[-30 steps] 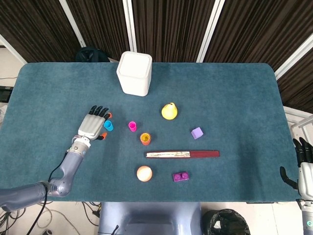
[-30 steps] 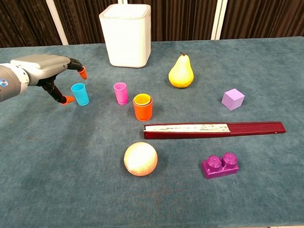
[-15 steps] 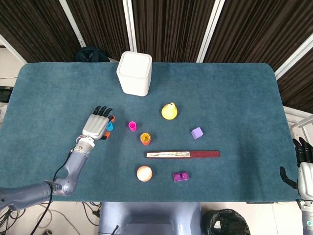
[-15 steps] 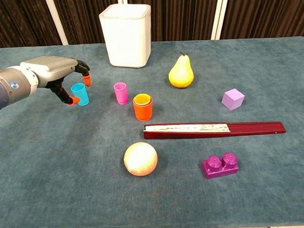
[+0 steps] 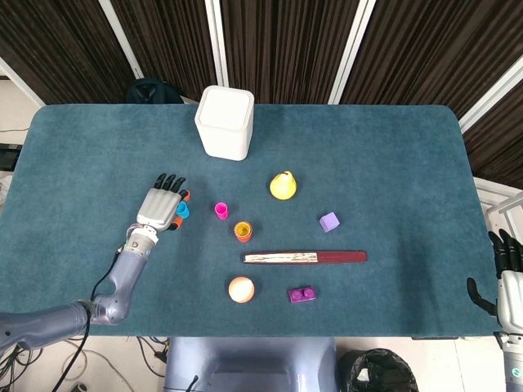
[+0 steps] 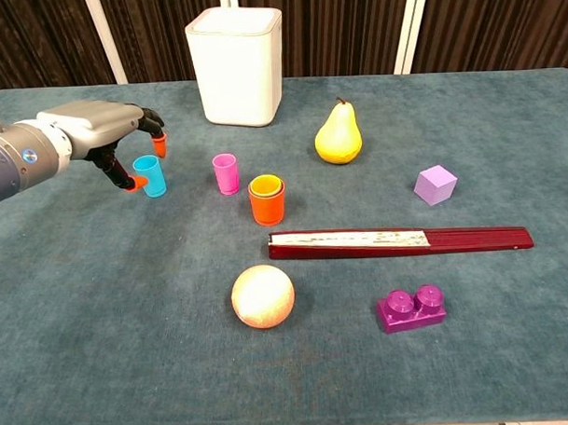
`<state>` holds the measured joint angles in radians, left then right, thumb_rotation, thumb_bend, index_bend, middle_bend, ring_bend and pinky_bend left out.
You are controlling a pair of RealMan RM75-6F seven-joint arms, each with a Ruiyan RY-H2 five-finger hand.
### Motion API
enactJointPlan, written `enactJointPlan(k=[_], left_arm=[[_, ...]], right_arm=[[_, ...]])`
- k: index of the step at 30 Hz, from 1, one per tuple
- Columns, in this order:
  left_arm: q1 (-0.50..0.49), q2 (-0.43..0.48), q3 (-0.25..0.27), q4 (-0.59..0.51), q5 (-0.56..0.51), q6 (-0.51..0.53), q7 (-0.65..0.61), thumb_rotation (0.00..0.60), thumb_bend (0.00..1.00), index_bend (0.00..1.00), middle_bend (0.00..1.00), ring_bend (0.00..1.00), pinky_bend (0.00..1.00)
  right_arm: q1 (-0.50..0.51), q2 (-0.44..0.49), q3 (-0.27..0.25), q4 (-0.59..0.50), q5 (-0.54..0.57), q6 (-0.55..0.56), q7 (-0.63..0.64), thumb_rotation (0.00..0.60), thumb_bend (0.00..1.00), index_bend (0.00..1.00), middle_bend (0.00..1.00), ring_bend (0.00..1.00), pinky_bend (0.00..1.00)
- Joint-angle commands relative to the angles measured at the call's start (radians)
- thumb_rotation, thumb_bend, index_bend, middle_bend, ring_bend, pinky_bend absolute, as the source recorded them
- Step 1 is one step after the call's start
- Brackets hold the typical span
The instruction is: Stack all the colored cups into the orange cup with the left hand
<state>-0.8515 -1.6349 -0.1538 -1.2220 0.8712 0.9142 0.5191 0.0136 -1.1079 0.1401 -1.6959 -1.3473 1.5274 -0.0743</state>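
On the bench's left side, the left hand (image 6: 94,126) is curling its orange-tipped fingers around the blue cup (image 6: 149,174), which is standing upright; a firm grip cannot be told. Just right, the pink cup (image 6: 226,173) is standing beside the orange cup (image 6: 267,200), which is holding a yellow cup (image 6: 266,185).

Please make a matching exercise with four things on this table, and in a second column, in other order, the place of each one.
Things:
1. blue cup
2. pink cup
3. pear
4. purple brick

Places:
A. right of the white bin
B. just left of the orange cup
C. near edge, below the red fan
D. at the left hand fingertips

Pairs: 1-D, 2-B, 3-A, 4-C
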Motion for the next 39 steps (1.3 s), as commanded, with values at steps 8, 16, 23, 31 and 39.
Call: enactJointPlan(k=[8,16,23,31,39], left_arm=[[0.001,0.001,-0.004,0.004,-0.007,-0.003,0.009,0.600,0.35,0.39,0.09,0.00,0.00],[-0.001,-0.010,-0.006,0.012,-0.009,-0.006,0.016,0.600,0.35,0.41,0.10,0.00,0.00],[0.002,-0.008,-0.011,0.007,-0.004,-0.001,0.014,0.600,0.38,0.48,0.12,0.00,0.00],[0.001,0.022,-0.030,-0.052,0.018,0.019,0.004,0.600,0.39,0.48,0.13,0.00,0.00],[-0.026,0.093,-0.077,-0.248,0.053,0.064,0.036,0.600,0.39,0.48,0.13,0.00,0.00]], right_arm=[[0.001,-0.002,-0.001,0.000,0.000,-0.001,-0.004,0.600,0.43,0.04,0.00,0.06,0.00],[0.001,-0.003,0.000,0.000,0.003,-0.001,-0.004,0.600,0.43,0.04,0.00,0.06,0.00],[0.000,-0.002,0.000,-0.001,0.002,-0.001,-0.002,0.600,0.43,0.04,0.00,0.06,0.00],[0.001,-0.002,0.000,-0.003,0.002,-0.001,-0.001,0.600,0.43,0.04,0.00,0.06,0.00],[0.000,-0.001,0.001,-0.004,0.005,-0.002,0.002,0.600,0.43,0.04,0.00,0.06,0.00]])
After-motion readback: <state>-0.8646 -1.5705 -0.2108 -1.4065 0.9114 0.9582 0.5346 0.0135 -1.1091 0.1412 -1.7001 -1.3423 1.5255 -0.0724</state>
